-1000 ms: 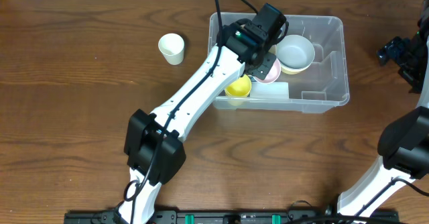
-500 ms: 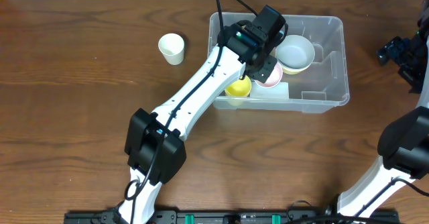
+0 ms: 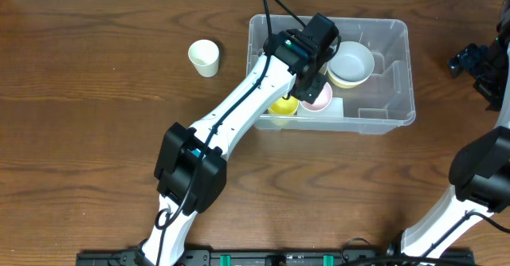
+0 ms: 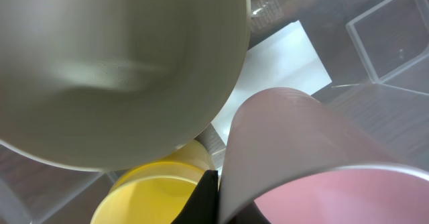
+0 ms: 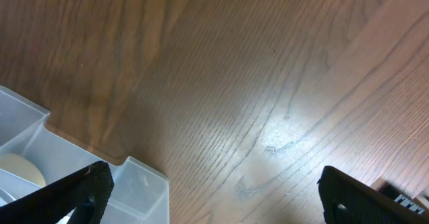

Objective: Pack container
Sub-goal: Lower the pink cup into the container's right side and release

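The container is a large clear bin at the table's back centre. Inside it my left gripper is shut on the rim of a pink cup. In the left wrist view the pink cup fills the lower right, with one black finger pressed to its wall. A yellow cup lies just beside it. A white bowl is nested in a cream bowl in the bin. My right gripper is open over bare table to the right of the bin, its fingers far apart.
A white paper cup stands on the table left of the container. A white label lies flat at the bin's bottom. The bin's corner shows in the right wrist view. Wooden tabletop surrounds the bin.
My left gripper has shifted slightly inside the container, bringing the pink cup closer to the yellow cup. The right arm has not moved.
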Tool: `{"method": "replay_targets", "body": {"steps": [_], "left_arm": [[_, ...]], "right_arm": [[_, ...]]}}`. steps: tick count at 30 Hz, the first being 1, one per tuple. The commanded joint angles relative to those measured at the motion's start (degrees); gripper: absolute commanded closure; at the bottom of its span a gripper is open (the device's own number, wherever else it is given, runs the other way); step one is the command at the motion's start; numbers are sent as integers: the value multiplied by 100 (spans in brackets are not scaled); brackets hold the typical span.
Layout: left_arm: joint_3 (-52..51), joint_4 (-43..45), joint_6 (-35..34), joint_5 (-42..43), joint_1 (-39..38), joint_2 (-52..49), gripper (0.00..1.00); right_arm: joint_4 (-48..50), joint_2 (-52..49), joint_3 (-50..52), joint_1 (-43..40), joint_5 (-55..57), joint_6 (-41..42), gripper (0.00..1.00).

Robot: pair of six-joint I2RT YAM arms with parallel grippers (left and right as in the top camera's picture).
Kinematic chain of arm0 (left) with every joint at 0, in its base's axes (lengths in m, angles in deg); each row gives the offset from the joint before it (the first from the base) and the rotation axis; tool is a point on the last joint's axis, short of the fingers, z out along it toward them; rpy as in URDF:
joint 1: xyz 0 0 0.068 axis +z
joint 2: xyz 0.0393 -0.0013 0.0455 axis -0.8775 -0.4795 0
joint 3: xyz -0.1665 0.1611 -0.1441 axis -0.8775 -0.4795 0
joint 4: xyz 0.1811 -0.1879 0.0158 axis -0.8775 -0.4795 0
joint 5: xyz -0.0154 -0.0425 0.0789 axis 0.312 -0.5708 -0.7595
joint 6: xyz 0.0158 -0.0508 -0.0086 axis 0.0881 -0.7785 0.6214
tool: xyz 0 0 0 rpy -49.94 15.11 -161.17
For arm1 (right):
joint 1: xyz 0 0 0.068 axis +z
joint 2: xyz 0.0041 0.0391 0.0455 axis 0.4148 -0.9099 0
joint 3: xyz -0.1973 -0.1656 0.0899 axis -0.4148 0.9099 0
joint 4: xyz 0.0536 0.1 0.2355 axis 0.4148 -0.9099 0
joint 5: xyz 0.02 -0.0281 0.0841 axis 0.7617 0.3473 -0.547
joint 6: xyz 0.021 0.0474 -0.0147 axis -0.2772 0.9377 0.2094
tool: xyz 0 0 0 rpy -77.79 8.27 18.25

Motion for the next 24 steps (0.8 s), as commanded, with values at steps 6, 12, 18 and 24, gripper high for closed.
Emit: {"method": "replay_targets", "body": {"steps": [6, 12, 18, 24], "left_arm": [[-229, -9, 83, 31, 20, -109, 94], [-229, 26, 109, 31, 20, -109, 93], [-229, 146, 295, 9, 22, -109, 88], [-229, 302, 295, -33, 48, -109, 89]], "right_arm": [[-2, 7, 15, 15, 61, 101, 1], [-2, 7, 15, 15, 61, 101, 1], [-2, 7, 15, 15, 61, 101, 1], [-2, 7, 15, 15, 61, 101, 1]]}}
